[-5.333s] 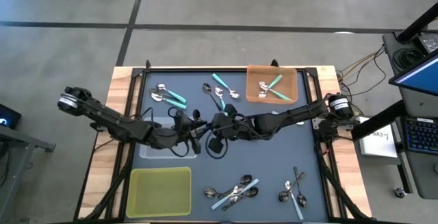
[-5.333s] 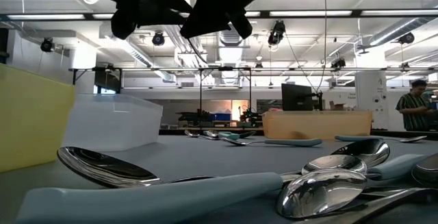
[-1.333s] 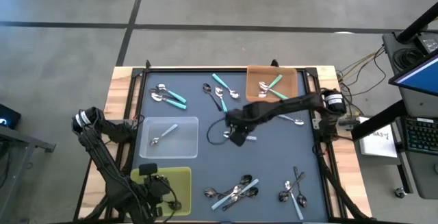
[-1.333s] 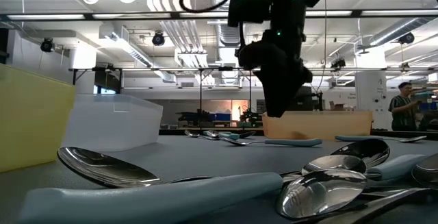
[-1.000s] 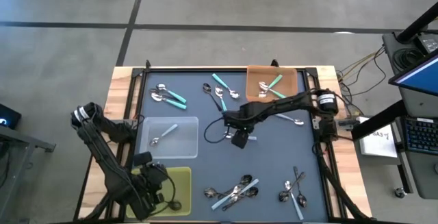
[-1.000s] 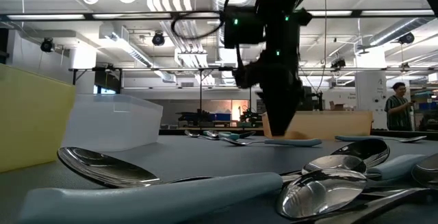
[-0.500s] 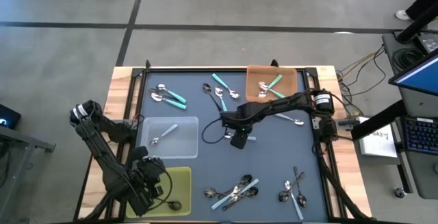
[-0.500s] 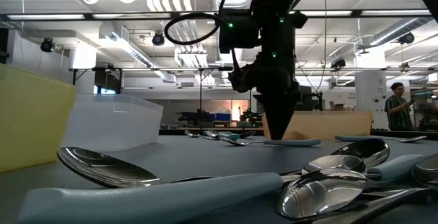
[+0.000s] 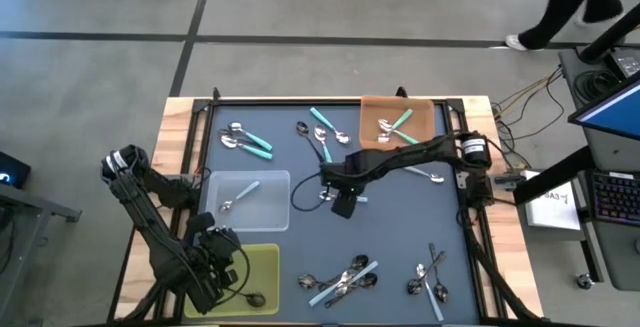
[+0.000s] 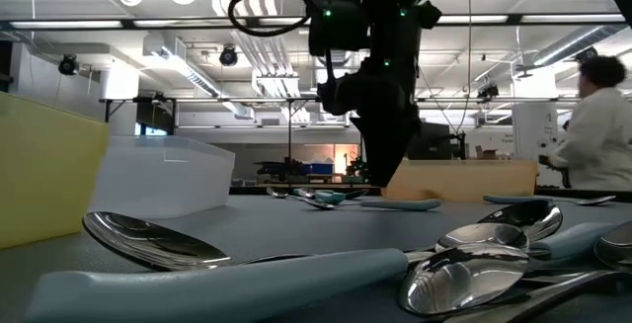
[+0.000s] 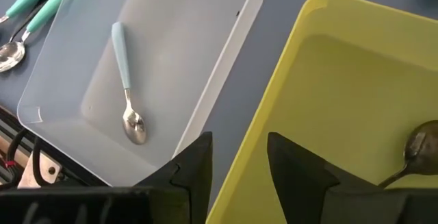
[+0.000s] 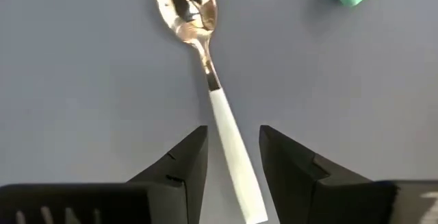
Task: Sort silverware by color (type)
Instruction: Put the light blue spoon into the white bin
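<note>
A spoon with a pale handle (image 12: 229,138) lies flat on the dark mat near the table's middle (image 9: 357,199). My right gripper (image 12: 233,142) points down over it, open, one finger on each side of the handle with mat showing between. My left gripper (image 11: 238,152) hangs open and empty over the near left, above the gap between the clear tray (image 11: 226,53) and the yellow tray (image 11: 328,59). A dark metal spoon (image 11: 419,148) lies in the yellow tray. The clear tray holds one pale blue spoon (image 11: 125,80). Teal spoons (image 9: 395,127) lie in the orange tray (image 9: 425,112).
Loose spoons lie on the mat: teal ones at the far left (image 9: 248,139) and far middle (image 9: 325,132), one beside the right arm (image 9: 430,175), and clusters at the near edge (image 9: 340,279) (image 9: 430,277). A person walks past beyond the table's right side (image 10: 592,135).
My right gripper has shifted a little toward the table's right edge, dipped to the mat and come up off it again. The pale-handled spoon has slid slightly toward the table's left edge along the mat and still lies flat.
</note>
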`<action>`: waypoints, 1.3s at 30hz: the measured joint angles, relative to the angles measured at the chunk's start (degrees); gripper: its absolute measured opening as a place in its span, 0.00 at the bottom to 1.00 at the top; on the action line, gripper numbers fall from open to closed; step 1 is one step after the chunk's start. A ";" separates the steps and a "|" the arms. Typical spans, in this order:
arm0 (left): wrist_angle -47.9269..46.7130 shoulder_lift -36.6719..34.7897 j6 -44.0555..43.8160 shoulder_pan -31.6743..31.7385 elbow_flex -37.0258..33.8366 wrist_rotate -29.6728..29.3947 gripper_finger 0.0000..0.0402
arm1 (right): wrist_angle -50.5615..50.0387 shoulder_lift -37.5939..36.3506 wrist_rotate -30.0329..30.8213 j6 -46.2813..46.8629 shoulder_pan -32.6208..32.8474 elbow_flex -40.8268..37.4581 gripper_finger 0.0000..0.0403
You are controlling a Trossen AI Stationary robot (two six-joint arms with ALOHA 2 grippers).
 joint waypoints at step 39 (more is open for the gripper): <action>0.41 -5.53 -29.87 2.34 -6.36 -52.99 0.31 | 34.11 -4.74 4.83 -1.81 3.66 6.06 0.06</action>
